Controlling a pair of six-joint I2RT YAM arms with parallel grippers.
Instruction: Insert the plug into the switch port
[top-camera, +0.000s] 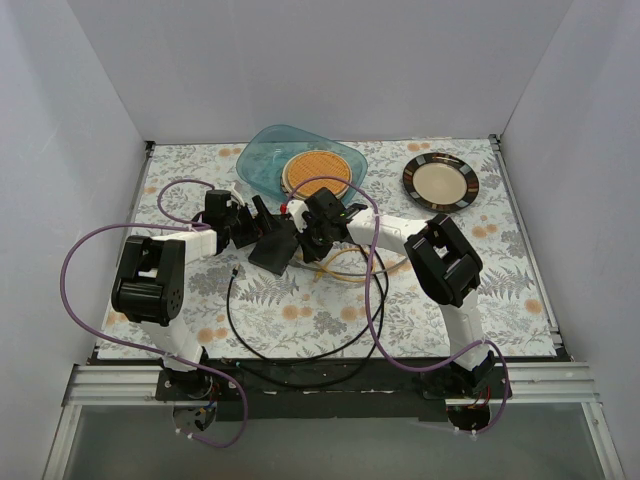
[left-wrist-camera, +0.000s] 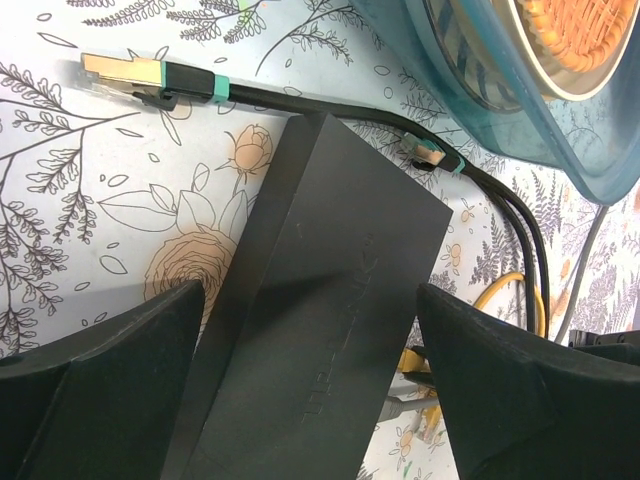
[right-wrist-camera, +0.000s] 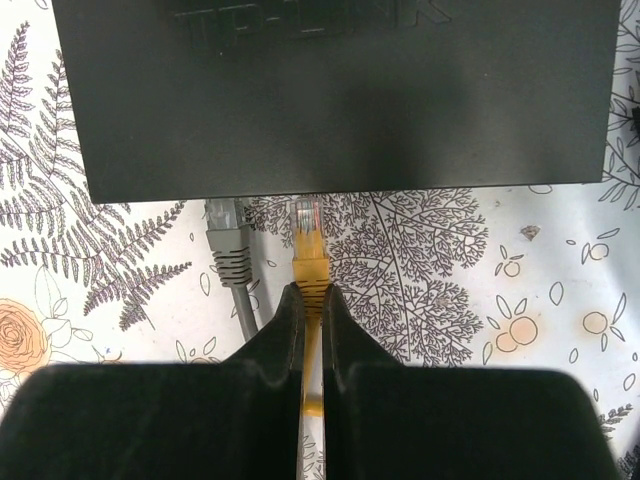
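Switch (top-camera: 273, 248) is being straddled at frame centre by the released left gripper (left-wrist-camera: 310, 292), jaws spread. Yellow plug (right-wrist-camera: 309, 240) is being pinched by the clenched right gripper (right-wrist-camera: 311, 298), tip at the switch's lower edge beside a grey plug (right-wrist-camera: 228, 245).

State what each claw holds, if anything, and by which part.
Right claw pinches the yellow plug by its rear sleeve. Left claw holds nothing; it stands open astride the switch.

— What do your arms look like?
— Your left arm (top-camera: 150, 280) and right arm (top-camera: 445, 262): white links, black joint housings, a purple cable (top-camera: 120, 229) looping off each.
— Your left gripper (left-wrist-camera: 310, 295)?
— Thick fingers (left-wrist-camera: 520, 400), matte black, blunt-tipped.
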